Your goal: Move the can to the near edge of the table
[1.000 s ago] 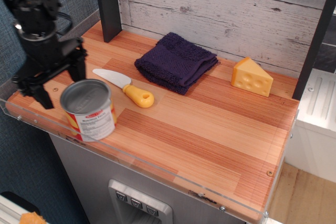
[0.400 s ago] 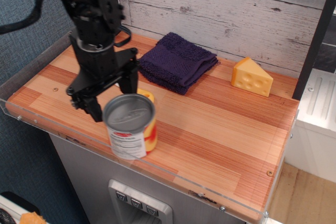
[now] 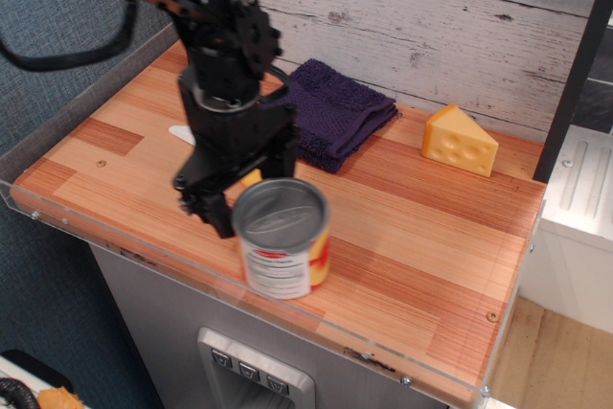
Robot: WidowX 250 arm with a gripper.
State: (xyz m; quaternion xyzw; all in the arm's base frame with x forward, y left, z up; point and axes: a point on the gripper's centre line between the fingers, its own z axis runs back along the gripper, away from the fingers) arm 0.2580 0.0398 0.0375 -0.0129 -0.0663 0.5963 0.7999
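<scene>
Item 1, the jaws point(image 3: 257, 200): black, 2-fingered, hung from a dark wrist. They stood spread, 1 finger to the can's left and 1 behind it, neither clearly pressing the label. Whether any pad touched the tin could not be told from this single view.

Item 2, the tin can point(image 3: 283, 251): short, wide, grey ribbed lid, red, yellow and white label. It stood upright just in front of the jaws and slightly to their right, close to the clear acrylic guard at the near edge of the surface point(image 3: 421, 237). Judged against the task, it already sat near that edge, so the step looked close to finished.

Item 3, a yellow-handled knife point(image 3: 182, 133): mostly hidden under the jaws, with only the blade tip showing to their left and a bit of yellow handle beside the can.

Item 4, a dark purple folded cloth point(image 3: 340, 117): behind the jaws, well apart from the can.

Item 5, a yellow cheese wedge point(image 3: 460, 141): far to the right of the jaws, clear of the work.

Handling note, as a judgement: any further push should be slow and centred low on the can's side, since a tall-sided tin can tip if nudged near the lid. The fingers should leave without brushing the can, and stop short of the guard.
</scene>
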